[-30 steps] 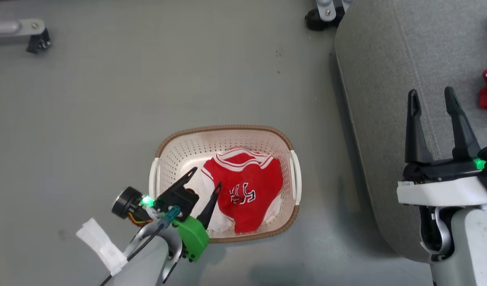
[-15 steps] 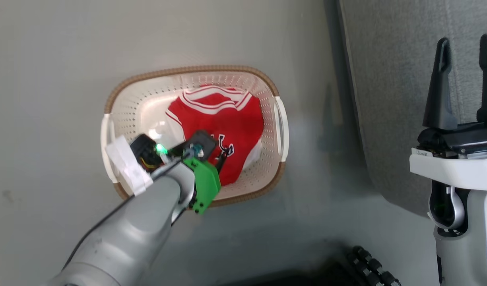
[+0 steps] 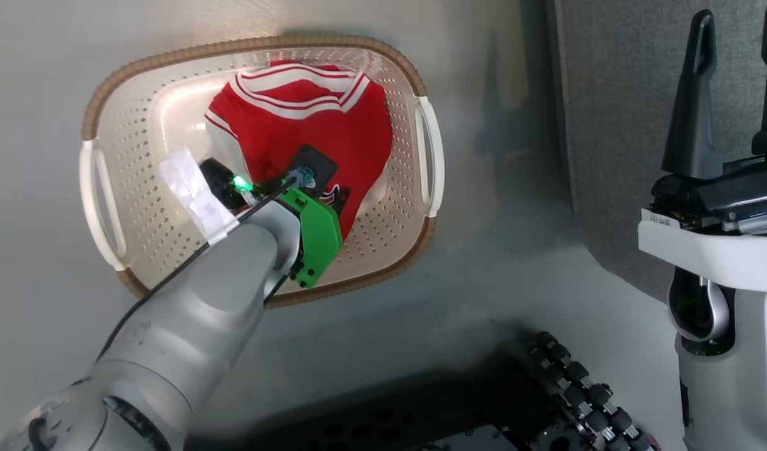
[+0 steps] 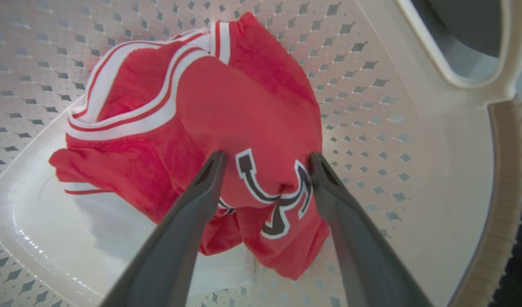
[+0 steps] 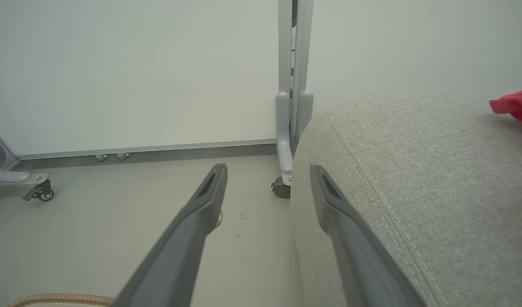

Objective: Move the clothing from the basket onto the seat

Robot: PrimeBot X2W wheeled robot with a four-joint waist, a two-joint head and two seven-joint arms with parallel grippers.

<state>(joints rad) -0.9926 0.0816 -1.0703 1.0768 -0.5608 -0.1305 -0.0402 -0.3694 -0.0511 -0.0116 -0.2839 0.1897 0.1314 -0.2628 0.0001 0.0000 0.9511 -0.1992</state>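
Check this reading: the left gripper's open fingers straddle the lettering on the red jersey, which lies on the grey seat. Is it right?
The place is wrong. The jersey lies in the basket, as the left wrist view shows. The open fingers of the left gripper do straddle its lettering.

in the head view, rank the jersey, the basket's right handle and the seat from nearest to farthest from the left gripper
1. red jersey, inside the basket, at the left gripper
2. right handle, on the basket's right side
3. seat, far right, outside the basket
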